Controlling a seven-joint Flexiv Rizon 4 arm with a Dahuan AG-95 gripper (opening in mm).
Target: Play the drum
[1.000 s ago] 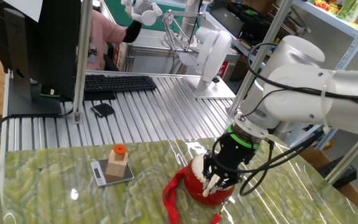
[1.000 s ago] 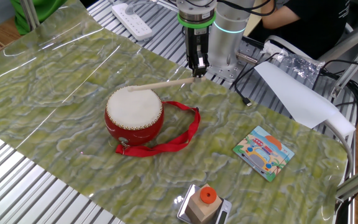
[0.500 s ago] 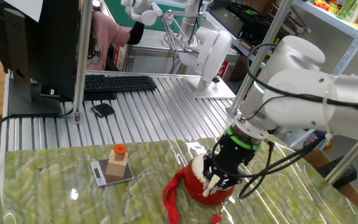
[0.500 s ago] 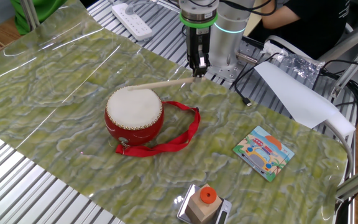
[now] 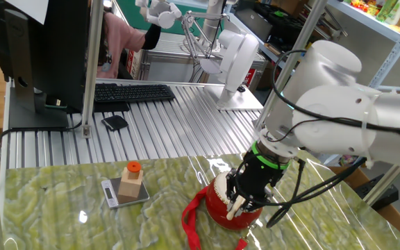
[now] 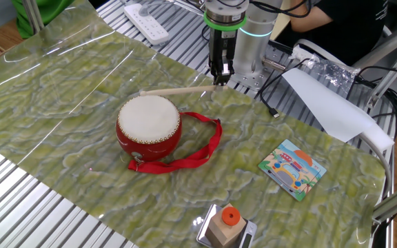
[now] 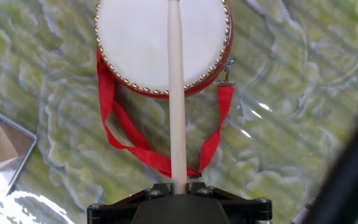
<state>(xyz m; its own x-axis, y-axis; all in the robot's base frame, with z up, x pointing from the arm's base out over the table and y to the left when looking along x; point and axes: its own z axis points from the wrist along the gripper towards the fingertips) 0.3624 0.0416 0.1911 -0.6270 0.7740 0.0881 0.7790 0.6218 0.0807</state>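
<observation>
Hand view: drum [image 7: 160,43] unlettered; card [image 6: 293,167] out of view.

Green mat [image 6: 81,96] carries drum [image 6: 148,128], card [image 6: 292,169], scale [image 5: 124,192].

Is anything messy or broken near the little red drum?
Nothing looks broken or spilled. The drum sits upright, and its red ribbon strap just lies loose on the green mat. The hand holds a stick over it.
</observation>
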